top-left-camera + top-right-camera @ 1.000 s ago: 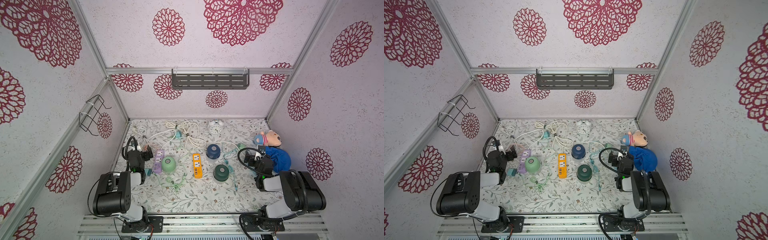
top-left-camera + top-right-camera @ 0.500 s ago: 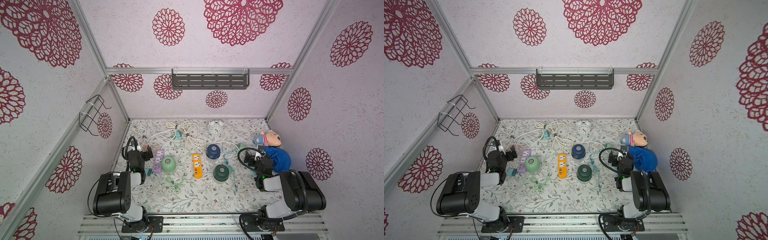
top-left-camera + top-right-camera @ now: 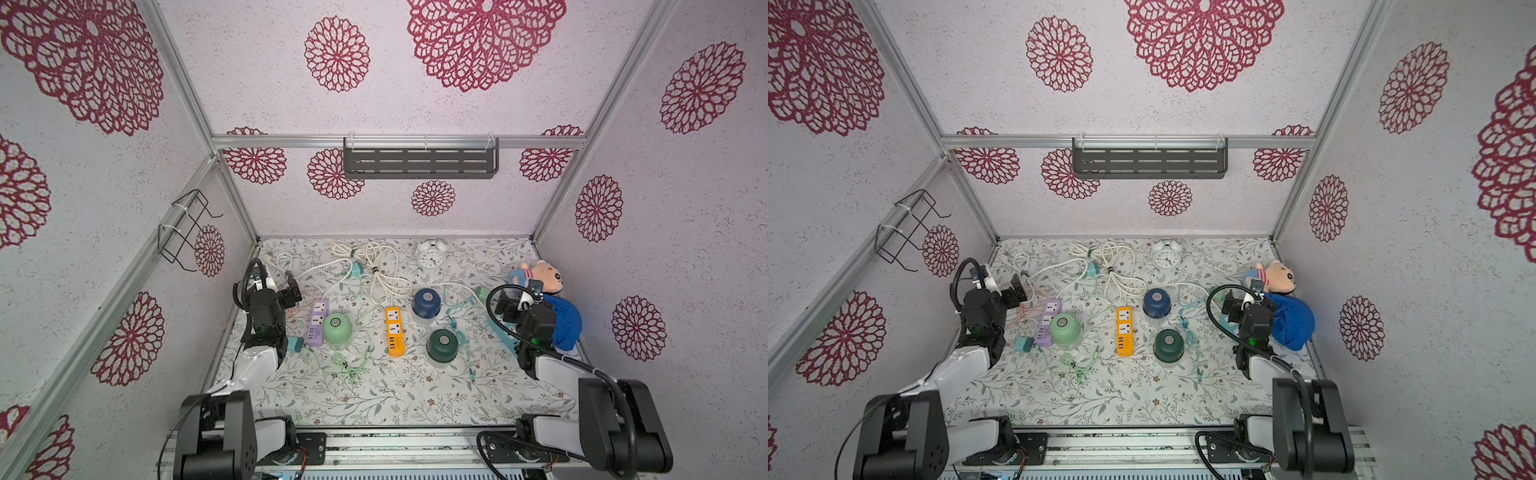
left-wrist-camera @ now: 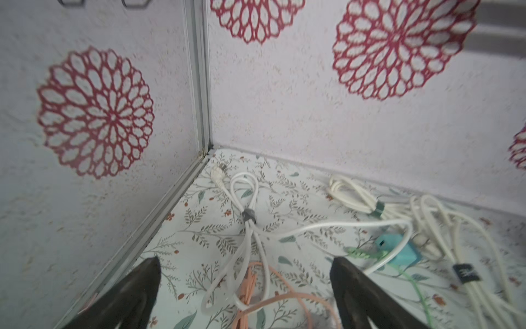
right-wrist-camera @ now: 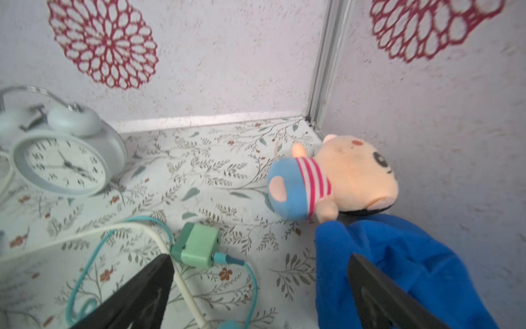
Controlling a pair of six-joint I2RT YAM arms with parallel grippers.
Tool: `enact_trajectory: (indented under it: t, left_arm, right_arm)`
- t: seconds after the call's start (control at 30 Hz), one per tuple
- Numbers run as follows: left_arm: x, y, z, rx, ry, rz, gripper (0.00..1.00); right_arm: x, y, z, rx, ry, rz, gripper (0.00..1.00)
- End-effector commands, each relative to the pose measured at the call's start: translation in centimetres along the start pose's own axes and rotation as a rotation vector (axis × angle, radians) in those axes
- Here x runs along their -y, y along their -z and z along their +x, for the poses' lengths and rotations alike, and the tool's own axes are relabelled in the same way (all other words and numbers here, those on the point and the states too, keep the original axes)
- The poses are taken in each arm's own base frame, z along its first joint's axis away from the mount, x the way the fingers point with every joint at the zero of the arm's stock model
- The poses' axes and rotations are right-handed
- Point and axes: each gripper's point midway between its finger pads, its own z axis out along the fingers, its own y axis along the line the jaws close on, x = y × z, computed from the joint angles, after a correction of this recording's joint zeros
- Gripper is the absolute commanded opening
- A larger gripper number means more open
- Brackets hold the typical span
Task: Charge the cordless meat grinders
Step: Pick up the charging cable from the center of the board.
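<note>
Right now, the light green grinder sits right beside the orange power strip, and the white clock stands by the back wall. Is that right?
Not quite. The light green grinder sits beside the purple power strip, not the orange power strip; both top views show it. The white clock does stand by the back wall.

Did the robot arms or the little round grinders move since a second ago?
Yes, both arms moved, raising their grippers. The left gripper and right gripper stay open and empty; the mint green grinder, navy blue grinder and dark green grinder sit where they were.
</note>
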Motion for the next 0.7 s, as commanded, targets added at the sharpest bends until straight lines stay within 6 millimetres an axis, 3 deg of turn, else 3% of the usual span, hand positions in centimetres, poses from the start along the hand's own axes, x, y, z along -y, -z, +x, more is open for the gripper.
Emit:
enact_trajectory:
  t: [0.0, 0.07, 0.13, 0.27, 0.4, 0.5, 0.67]
  left_arm:
    - [-0.8, 2.3, -0.9, -0.097, 0.113, -0.105, 0.97]
    - [-0.2, 3.4, -1.7, -0.149, 0.202, -0.087, 0.97]
    - [1.7, 4.5, -1.7, -0.209, 0.307, 0.014, 0.97]
    - [7.1, 7.5, -1.3, -0.355, 0.407, 0.246, 0.97]
    - [13.6, 11.9, -0.6, -0.443, 0.314, 0.406, 0.98]
    - [18.7, 15.2, 1.4, -0.534, 0.278, 0.530, 0.99]
    - [24.0, 19.0, 6.1, -0.614, 0.212, 0.585, 0.98]
  right_arm:
    - [3.3, 1.7, -0.3, -0.107, -0.186, 0.206, 0.99]
    - [4.5, 3.1, -0.2, -0.175, -0.277, 0.286, 0.99]
    - [3.3, 4.2, 0.4, -0.259, -0.317, 0.219, 0.93]
    - [-0.5, 6.3, 2.9, -0.456, -0.353, 0.013, 0.74]
    - [-2.2, 8.4, 7.5, -0.672, -0.412, -0.052, 0.61]
    - [-3.5, 9.8, 10.7, -0.803, -0.442, -0.091, 0.50]
    - [-5.1, 11.7, 14.4, -0.922, -0.369, -0.107, 0.52]
